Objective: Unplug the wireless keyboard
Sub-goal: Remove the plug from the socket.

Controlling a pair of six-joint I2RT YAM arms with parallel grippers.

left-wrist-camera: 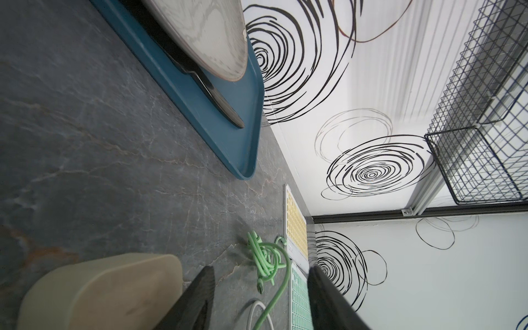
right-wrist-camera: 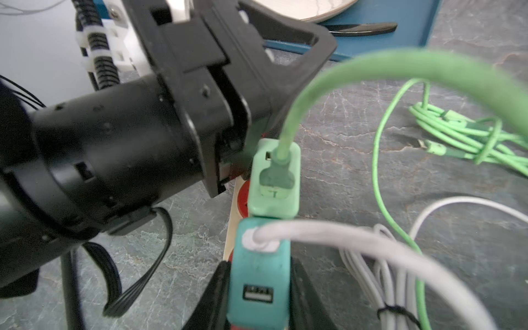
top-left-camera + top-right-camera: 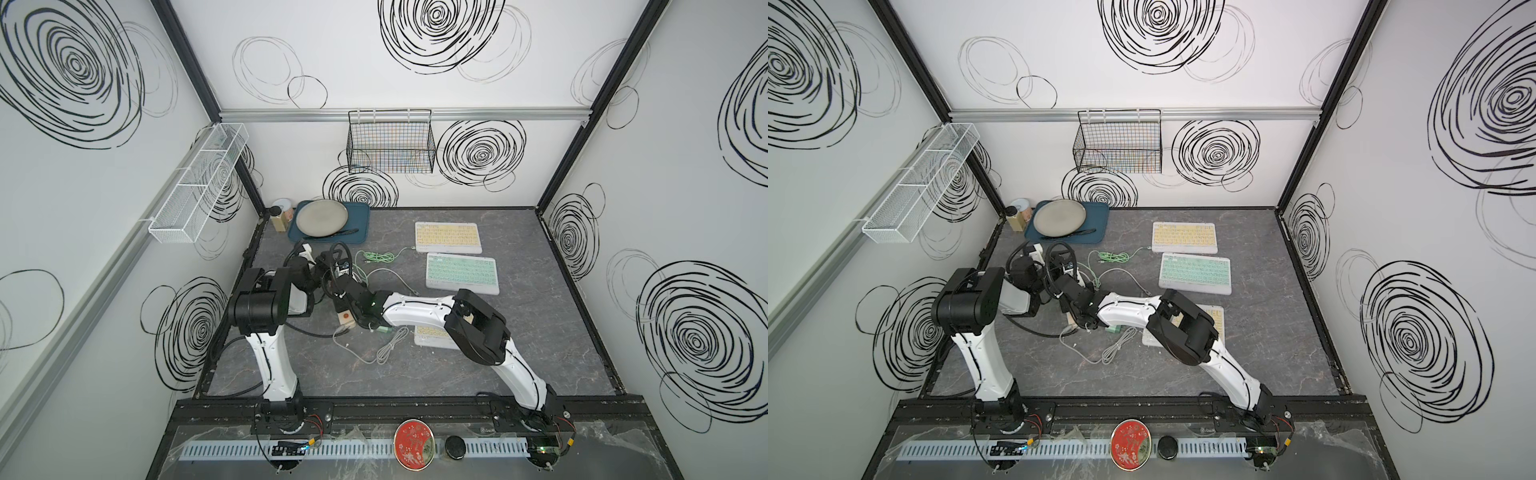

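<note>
Three keyboards lie at the right: a yellow keyboard (image 3: 449, 237) at the back, a green keyboard (image 3: 461, 272) in the middle, and a second yellow keyboard (image 3: 430, 334) half hidden under my right arm. A cream power strip (image 2: 231, 228) carries a teal charger (image 2: 257, 265) with a white cable (image 2: 357, 240), and a light green charger (image 2: 275, 177) with a green cable (image 2: 371, 65). My right gripper (image 2: 258, 303) is shut on the teal charger. My left gripper (image 1: 261, 274) stands open and empty just behind it, with the strip's end (image 1: 100, 291) beside one finger.
A blue tray (image 3: 361, 224) with a grey plate (image 3: 322, 216) and a black knife sits at the back left, with jars (image 3: 282, 214) in the corner. A coiled green cable (image 3: 376, 257) and a white cable bundle (image 3: 386, 345) lie loose mid-table. Wire baskets hang on the walls.
</note>
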